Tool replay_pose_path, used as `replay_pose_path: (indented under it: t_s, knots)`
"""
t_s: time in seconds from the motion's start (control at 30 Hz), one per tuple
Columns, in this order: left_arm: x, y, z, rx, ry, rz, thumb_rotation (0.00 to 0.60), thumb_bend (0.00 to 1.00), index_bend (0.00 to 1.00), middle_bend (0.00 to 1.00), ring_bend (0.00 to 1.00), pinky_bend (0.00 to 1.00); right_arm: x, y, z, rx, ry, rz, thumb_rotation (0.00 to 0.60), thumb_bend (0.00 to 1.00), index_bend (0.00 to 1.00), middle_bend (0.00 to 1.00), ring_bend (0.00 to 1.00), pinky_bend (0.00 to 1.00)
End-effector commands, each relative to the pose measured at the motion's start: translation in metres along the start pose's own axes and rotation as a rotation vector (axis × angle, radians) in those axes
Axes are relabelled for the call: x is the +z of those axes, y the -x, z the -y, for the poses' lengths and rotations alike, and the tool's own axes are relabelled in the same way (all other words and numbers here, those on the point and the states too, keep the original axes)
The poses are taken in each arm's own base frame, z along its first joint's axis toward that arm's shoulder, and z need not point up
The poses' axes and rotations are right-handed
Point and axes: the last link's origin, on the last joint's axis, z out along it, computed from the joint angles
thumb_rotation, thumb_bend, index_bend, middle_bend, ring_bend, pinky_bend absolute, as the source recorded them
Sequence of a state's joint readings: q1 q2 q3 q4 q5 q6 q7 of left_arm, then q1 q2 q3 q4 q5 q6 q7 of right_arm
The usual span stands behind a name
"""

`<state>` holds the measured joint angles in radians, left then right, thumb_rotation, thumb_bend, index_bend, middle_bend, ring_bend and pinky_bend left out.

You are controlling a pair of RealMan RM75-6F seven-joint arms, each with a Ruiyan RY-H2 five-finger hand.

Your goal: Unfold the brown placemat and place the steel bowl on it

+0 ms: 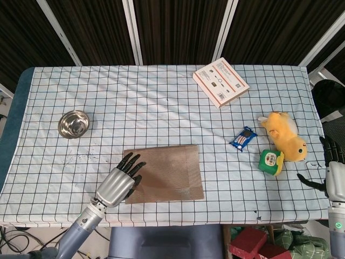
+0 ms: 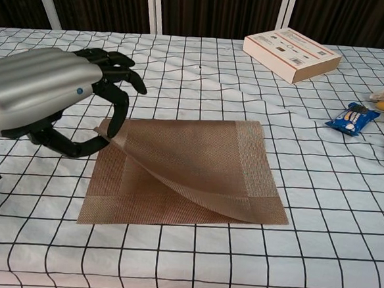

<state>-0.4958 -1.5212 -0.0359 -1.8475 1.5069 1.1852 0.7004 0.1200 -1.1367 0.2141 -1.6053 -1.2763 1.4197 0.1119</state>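
The brown placemat (image 1: 170,172) lies folded near the table's front edge. Its top layer (image 2: 197,161) is lifted at the left corner and curls up off the lower layer. My left hand (image 1: 116,185) pinches that raised corner between thumb and fingers (image 2: 119,106), held above the mat's left side. The steel bowl (image 1: 74,124) sits upright on the cloth, back left of the mat; in the chest view my left hand (image 2: 40,94) hides it. My right hand (image 1: 334,181) hangs off the table's right edge, fingers spread, holding nothing.
A white and red box (image 1: 220,82) lies at the back right. A blue snack packet (image 1: 243,138), a yellow plush toy (image 1: 285,139) and a green item (image 1: 270,161) lie right of the mat. The checked cloth (image 1: 161,108) covers the table.
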Motion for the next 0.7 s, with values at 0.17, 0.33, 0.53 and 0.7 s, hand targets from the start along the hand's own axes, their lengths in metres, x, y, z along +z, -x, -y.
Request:
replay_pose_path:
  t_s: [0.17, 0.33, 0.53, 0.7]
  knots:
    - [0.043, -0.006, 0.021, -0.187, -0.188, -0.006, 0.600, 0.44, 0.60, 0.19, 0.01, 0.08, 0.001, 0.002, 0.000, -0.003, 0.002, 0.006, 0.600, 0.02, 0.00, 0.00, 0.00, 0.16]
    - [0.073, -0.012, 0.035, -0.326, -0.322, -0.036, 0.600, 0.44, 0.60, 0.19, 0.01, 0.08, 0.002, 0.002, -0.001, 0.000, 0.016, 0.010, 0.600, 0.02, 0.00, 0.00, 0.00, 0.16]
    - [0.108, -0.023, 0.052, -0.426, -0.428, -0.087, 0.600, 0.44, 0.60, 0.19, 0.01, 0.08, 0.002, 0.003, -0.002, 0.001, 0.024, 0.020, 0.600, 0.02, 0.00, 0.00, 0.00, 0.16]
    - [0.141, -0.035, 0.067, -0.481, -0.507, -0.124, 0.600, 0.44, 0.59, 0.19, 0.01, 0.08, 0.002, 0.003, -0.002, -0.002, 0.027, 0.022, 0.600, 0.02, 0.00, 0.00, 0.00, 0.16]
